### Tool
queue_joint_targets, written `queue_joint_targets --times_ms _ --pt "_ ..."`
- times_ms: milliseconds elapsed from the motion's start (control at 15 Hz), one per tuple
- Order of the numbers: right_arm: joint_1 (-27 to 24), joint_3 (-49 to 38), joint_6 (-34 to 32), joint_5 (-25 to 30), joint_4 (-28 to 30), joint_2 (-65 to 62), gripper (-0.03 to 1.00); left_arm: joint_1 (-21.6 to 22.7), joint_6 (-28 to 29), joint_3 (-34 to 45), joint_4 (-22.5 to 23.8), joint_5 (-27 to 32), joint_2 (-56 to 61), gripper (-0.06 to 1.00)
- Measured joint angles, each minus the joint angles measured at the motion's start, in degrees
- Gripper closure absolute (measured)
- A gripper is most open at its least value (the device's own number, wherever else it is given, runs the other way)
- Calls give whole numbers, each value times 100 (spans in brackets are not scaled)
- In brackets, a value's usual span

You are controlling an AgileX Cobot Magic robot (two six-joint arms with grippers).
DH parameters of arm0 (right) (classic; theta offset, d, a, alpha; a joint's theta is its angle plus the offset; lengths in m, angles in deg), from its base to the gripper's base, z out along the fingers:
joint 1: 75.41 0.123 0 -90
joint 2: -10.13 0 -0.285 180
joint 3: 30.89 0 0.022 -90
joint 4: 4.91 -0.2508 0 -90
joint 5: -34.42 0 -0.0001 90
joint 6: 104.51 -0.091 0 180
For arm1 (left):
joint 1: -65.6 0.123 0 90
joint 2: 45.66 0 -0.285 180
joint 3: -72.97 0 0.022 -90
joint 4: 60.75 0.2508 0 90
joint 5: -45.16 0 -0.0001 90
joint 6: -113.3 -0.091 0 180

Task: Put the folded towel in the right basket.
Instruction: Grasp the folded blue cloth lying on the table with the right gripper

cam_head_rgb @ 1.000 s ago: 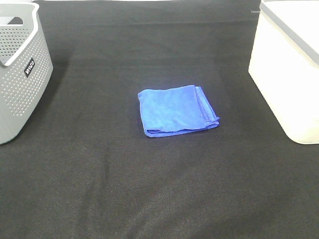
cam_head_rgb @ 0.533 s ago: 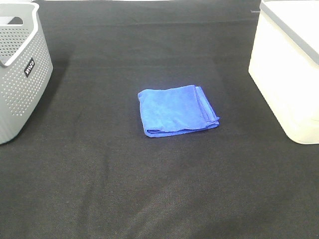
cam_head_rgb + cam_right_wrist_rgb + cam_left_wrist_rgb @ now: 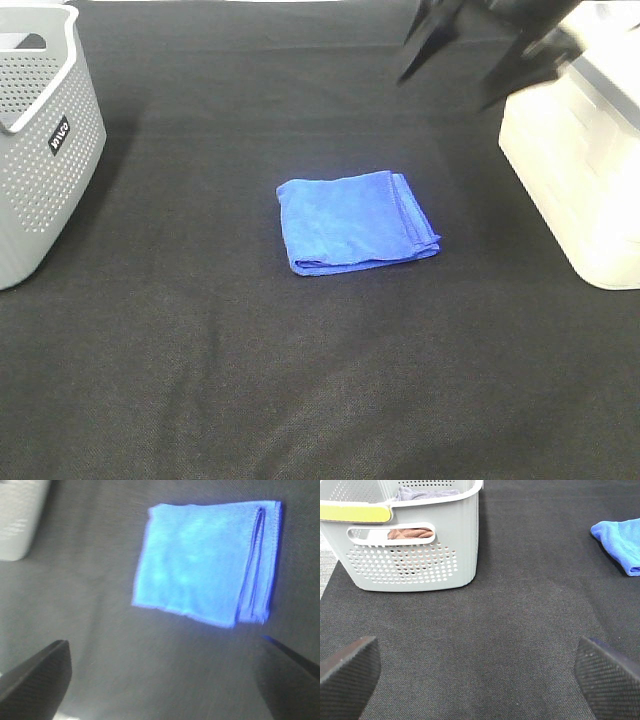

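Observation:
The blue folded towel (image 3: 357, 220) lies flat on the black cloth in the middle of the table. It also shows in the right wrist view (image 3: 205, 560), and its edge shows in the left wrist view (image 3: 620, 542). The white right basket (image 3: 580, 170) stands at the right edge. My right gripper (image 3: 475, 60) is open, blurred and empty, high at the back right, beside the white basket and behind the towel. In its wrist view (image 3: 165, 680) the jaws stand wide apart. My left gripper (image 3: 480, 680) is open and empty, out of the exterior view.
A grey perforated basket (image 3: 40, 150) stands at the left edge. In the left wrist view (image 3: 410, 545) it holds some cloth. A pale basket corner (image 3: 20, 520) shows blurred in the right wrist view. Black cloth (image 3: 300, 380) covers the table.
My right gripper has come into the exterior view at the back right, where nothing showed before. The towel and both baskets have not moved.

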Motion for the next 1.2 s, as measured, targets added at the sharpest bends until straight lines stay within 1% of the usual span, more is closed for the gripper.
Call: queue_joint_targets --times_ms 67,133,267,333,533,733,1000,1200 --pt "0 321 -80 -6 149 521 2 0 0 0 0 0 0 -3" --pt "0 321 -80 -6 149 521 2 0 0 0 0 0 0 -3" --pt "0 968 -178 69 384 1409 2 0 0 0 0 0 0 -3" --pt "0 1415 -258 149 544 1891 2 0 0 0 0 0 0 -3" --pt "0 2023 -487 286 1066 2670 2 0 0 0 0 0 0 -3" --pt "0 2074 -516 281 1169 3048 2 0 0 0 0 0 0 -3" --pt "0 2126 -527 63 1146 3358 2 0 0 0 0 0 0 -3" --pt "0 2183 -527 120 1083 3432 2 0 0 0 0 0 0 -3"
